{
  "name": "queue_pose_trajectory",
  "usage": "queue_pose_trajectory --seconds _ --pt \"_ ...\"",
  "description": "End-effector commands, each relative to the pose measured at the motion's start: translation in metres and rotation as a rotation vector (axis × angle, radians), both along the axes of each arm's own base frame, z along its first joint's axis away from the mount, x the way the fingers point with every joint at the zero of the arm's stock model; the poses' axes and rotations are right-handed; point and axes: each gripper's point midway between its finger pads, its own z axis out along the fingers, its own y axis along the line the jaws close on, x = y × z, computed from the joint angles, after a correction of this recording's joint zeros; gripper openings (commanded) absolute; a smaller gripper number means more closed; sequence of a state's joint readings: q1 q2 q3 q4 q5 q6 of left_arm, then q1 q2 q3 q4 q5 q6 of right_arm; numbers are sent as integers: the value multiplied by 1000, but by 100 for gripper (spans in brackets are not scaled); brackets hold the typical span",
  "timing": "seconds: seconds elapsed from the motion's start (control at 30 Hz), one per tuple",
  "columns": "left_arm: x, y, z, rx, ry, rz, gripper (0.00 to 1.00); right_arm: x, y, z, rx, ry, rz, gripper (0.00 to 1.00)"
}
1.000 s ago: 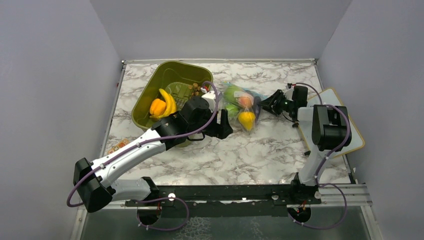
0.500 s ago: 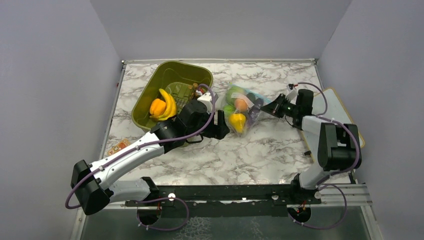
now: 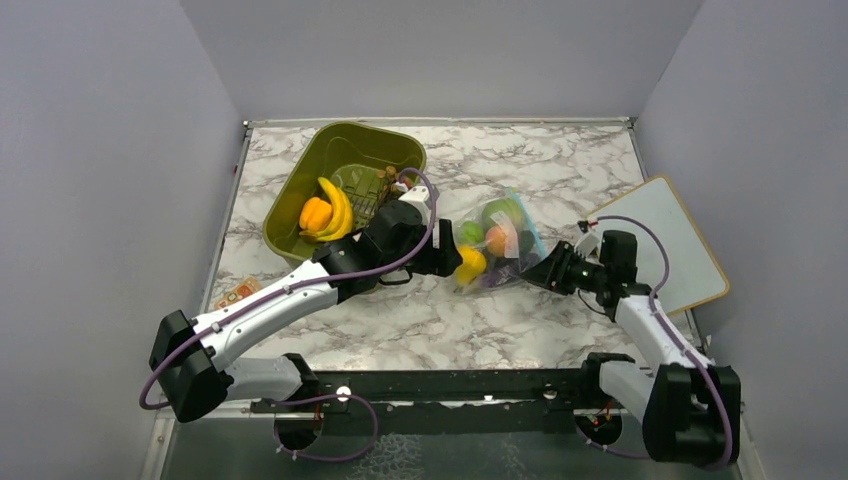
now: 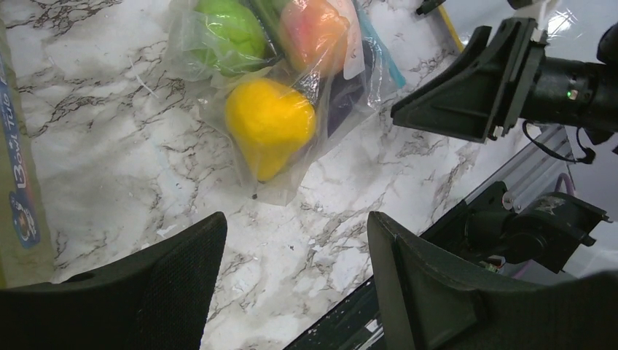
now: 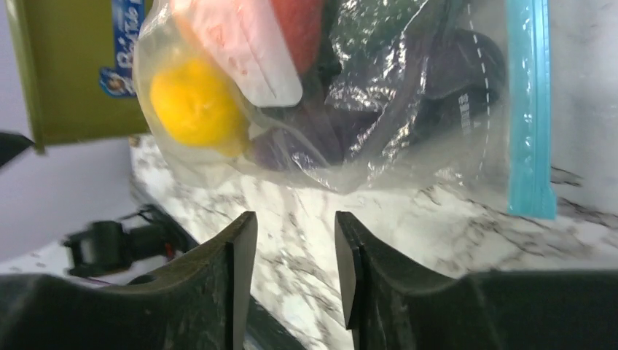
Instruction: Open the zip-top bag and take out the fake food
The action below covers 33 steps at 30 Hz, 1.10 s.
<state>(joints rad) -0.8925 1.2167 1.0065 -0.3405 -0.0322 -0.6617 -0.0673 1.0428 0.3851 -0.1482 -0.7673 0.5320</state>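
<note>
The zip-top bag lies on the marble table, clear and crinkly, with its blue zipper strip along the right side. Inside it is the fake food: a yellow pear, a green piece, a peach fruit and a dark purple eggplant. My left gripper hovers open just left of the bag, nothing between its fingers. My right gripper sits at the bag's near right corner, jaws a little apart and empty, with the bag just beyond its fingertips.
An olive green bin at the back left holds a yellow banana bunch and an orange bell pepper. A white board lies at the right edge. The black base rail runs along the near edge.
The right arm swung from the far right toward the near edge, and the bag shifted nearer and turned with it. The right jaws closed, then parted again. The left gripper stayed open.
</note>
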Motion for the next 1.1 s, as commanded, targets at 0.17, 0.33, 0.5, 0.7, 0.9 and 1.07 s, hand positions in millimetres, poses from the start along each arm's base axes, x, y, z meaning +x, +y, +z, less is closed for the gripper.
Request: queue_pose_trajectory --seconds 0.17,0.33,0.5,0.7,0.9,1.07 --pt "-1 4 9 -28 -39 17 75 18 -45 32 -186 8 -291 57" --pt "-2 8 14 -27 -57 14 76 73 -85 41 -362 17 -421 57" --pt "-2 10 19 -27 -73 11 77 112 -62 22 -303 106 -225 56" --pt "-3 12 24 -30 -96 3 85 142 -53 -6 -270 127 -139 54" --pt "-2 13 22 -35 -103 14 95 154 -32 -22 -171 141 14 56" --pt "-2 10 19 -34 -92 3 95 150 -20 -34 -84 167 39 56"
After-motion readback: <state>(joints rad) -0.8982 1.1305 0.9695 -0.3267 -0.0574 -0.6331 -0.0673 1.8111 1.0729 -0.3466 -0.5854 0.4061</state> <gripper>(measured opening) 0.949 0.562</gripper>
